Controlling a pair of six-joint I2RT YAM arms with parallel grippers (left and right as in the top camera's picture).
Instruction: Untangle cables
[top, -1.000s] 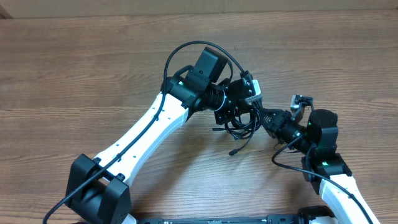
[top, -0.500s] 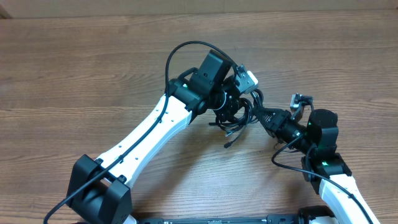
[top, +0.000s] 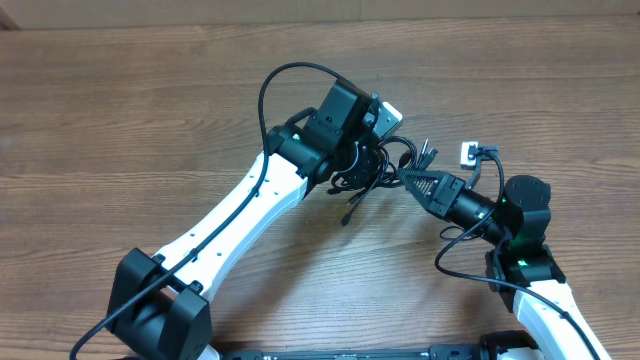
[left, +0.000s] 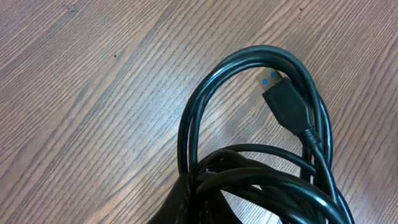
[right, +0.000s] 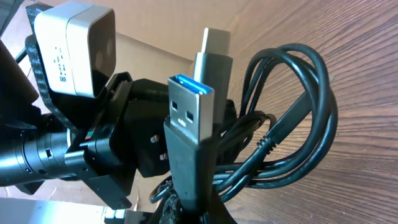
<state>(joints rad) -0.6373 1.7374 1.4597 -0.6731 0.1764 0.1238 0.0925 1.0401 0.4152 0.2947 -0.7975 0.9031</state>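
Cables (top: 392, 160) sit as one knotted black bundle near mid-table, strung between the two grippers and lifted off the wood. Left gripper (top: 368, 162) is closed on the bundle's left side; from its wrist view the loops (left: 205, 124) rise out of the dark bottom edge, fingers themselves hidden, and one blue-tipped plug (left: 283, 102) lies inside the outer loop above the table (left: 93, 93). Right gripper (top: 408, 178) is clamped on the bundle's right side, nose pointing up-left at the left gripper, the two nearly touching. From the right wrist a wide flat plug (right: 189, 118) with a blue insert stands straight up, a slimmer plug (right: 214, 46) behind it, loops (right: 292, 124) to the right. The left arm's white camera box (right: 74, 50) crowds in just behind the plugs. One loose end (top: 350, 214) trails below the bundle.
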